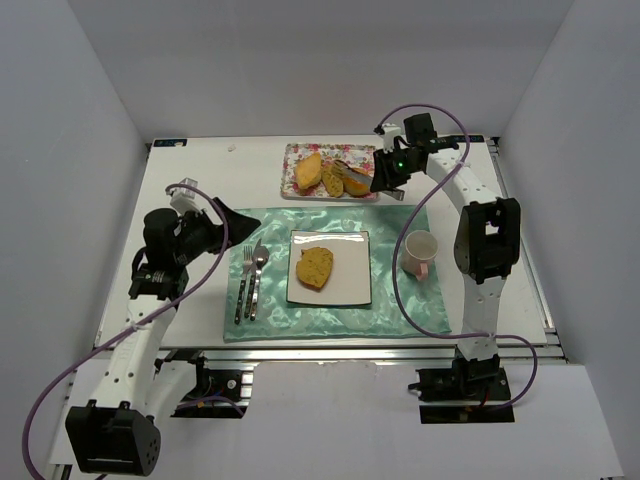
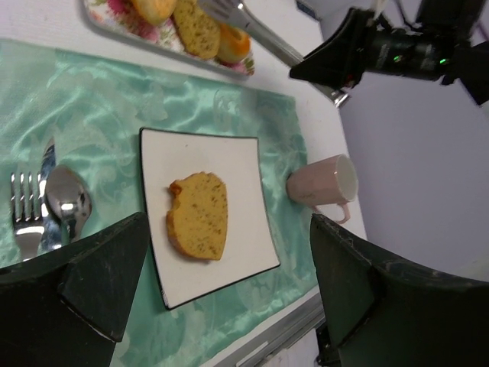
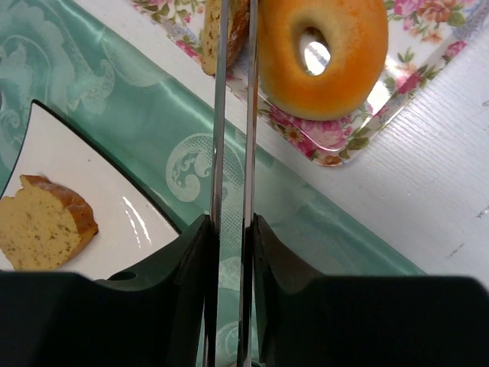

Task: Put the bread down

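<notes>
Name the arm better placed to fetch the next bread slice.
Right. The right gripper holds metal tongs reaching over the bread slices on the floral tray; the left gripper hangs open and empty by the cutlery.

The bread slice [image 1: 315, 267] is golden yellow, finely speckled, with a darker brown crust; its plate [image 1: 352, 285] is white, edged in black. The placemat [image 1: 400, 310] is glossy mint green with pale swirls. The tray [image 3: 416, 42] shows pink roses and green leaves on white; the ring-shaped piece [image 3: 344, 76] is orange. The mug [image 1: 420, 250] is pale pink, the tongs [image 3: 221, 153], fork [image 1: 245, 275] and spoon [image 1: 259, 265] silver, the surface [image 1: 200, 170] white.
</notes>
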Robot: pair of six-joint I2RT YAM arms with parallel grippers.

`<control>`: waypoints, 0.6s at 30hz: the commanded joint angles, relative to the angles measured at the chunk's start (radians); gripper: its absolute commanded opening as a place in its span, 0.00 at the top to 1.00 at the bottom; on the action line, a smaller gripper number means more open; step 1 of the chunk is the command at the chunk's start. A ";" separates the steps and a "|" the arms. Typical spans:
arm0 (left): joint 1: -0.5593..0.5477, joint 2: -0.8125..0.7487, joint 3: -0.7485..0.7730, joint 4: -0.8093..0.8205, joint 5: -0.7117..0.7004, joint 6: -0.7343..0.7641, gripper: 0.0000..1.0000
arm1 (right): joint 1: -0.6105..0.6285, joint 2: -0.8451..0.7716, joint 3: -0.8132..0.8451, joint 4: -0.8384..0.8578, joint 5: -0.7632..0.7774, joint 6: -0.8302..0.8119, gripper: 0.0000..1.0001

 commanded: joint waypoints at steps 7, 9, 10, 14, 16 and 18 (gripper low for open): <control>-0.125 0.078 0.059 -0.177 -0.237 0.145 0.10 | -0.003 -0.098 0.022 -0.007 -0.118 -0.020 0.78; -0.200 0.114 0.102 -0.215 -0.374 0.179 0.11 | -0.014 -0.145 0.014 -0.024 -0.140 -0.043 0.79; -0.228 0.124 0.117 -0.229 -0.423 0.186 0.11 | -0.021 -0.162 0.009 -0.035 -0.149 -0.057 0.79; -0.291 0.154 0.144 -0.257 -0.595 0.191 0.11 | -0.026 -0.278 -0.032 -0.127 -0.192 -0.200 0.82; -0.291 0.146 0.131 -0.248 -0.633 0.185 0.11 | -0.026 -0.352 -0.098 -0.147 -0.193 -0.242 0.82; -0.292 0.134 0.125 -0.243 -0.664 0.182 0.11 | -0.026 -0.394 -0.141 -0.197 -0.207 -0.326 0.82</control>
